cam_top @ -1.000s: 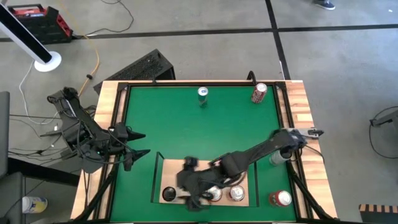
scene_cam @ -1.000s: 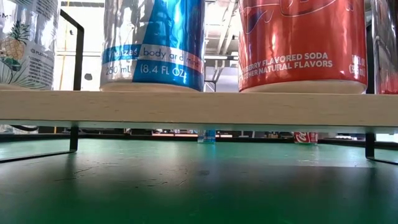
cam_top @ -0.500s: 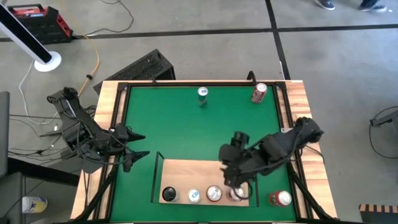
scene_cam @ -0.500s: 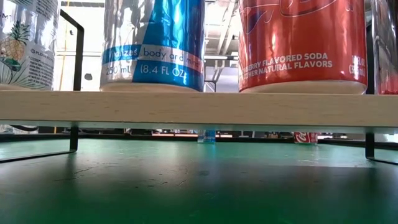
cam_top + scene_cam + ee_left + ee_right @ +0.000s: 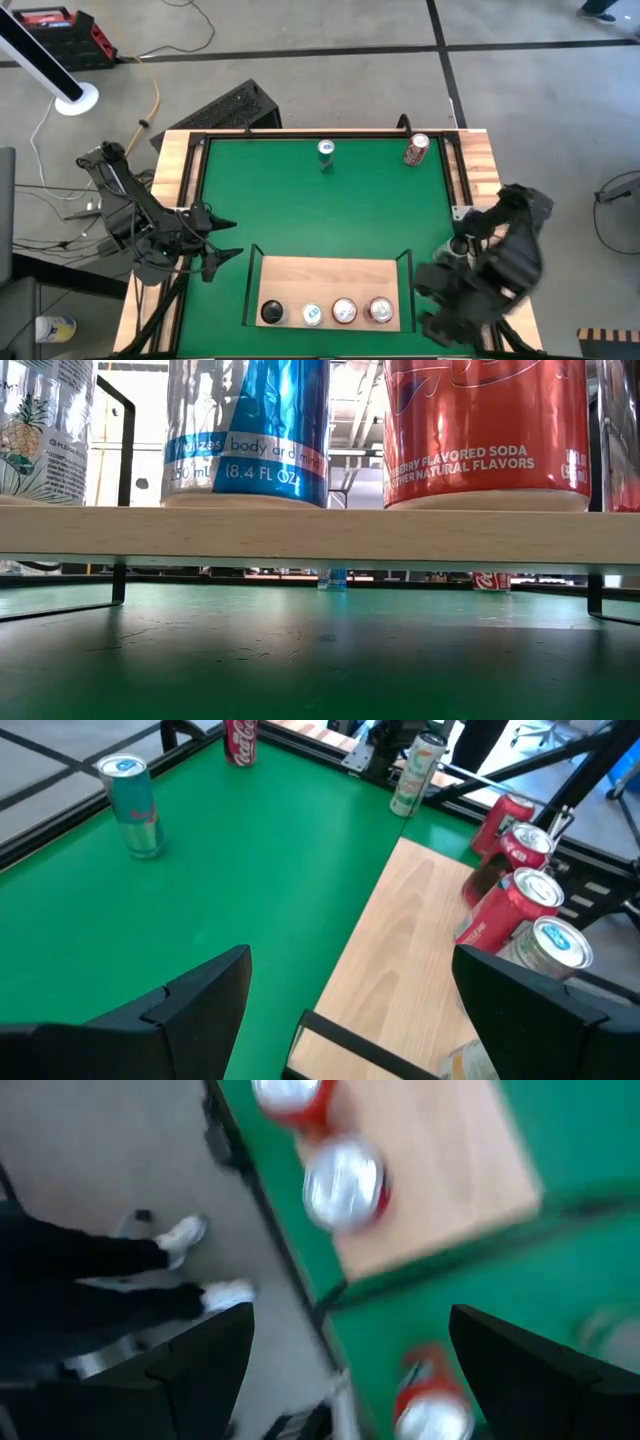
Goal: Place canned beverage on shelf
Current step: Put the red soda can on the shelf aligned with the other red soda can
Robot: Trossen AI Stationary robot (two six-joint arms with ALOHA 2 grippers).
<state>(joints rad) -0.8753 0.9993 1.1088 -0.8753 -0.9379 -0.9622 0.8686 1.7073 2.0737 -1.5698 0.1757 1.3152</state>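
Observation:
The shelf (image 5: 325, 283), a pale-wood board with thin black rails, lies at the mat's near middle. Several cans stand upright in a row along its near edge: a dark-topped one (image 5: 271, 313), a blue-and-silver one (image 5: 312, 315) and two red ones (image 5: 344, 312) (image 5: 380, 312). In the low view the blue can (image 5: 247, 430) and a red can (image 5: 485, 430) stand on the board (image 5: 320, 532). My right gripper (image 5: 350, 1370) is open and empty, off the shelf's right end, over the near right corner (image 5: 432, 303). My left gripper (image 5: 215, 250) is open and empty at the mat's left edge.
A teal can (image 5: 325, 152) and a red-brown can (image 5: 417, 149) stand at the mat's far side. A pale can (image 5: 445, 250) stands near the right border, beside my right arm. A red can (image 5: 430, 1400) stands under my right gripper. A person's legs (image 5: 90, 1270) show beyond the table.
My right gripper has drawn back from over the row of cans on the shelf toward the table's right edge, turning as it went, and now hangs over the near right corner. The cans on the shelf have stayed upright and still.

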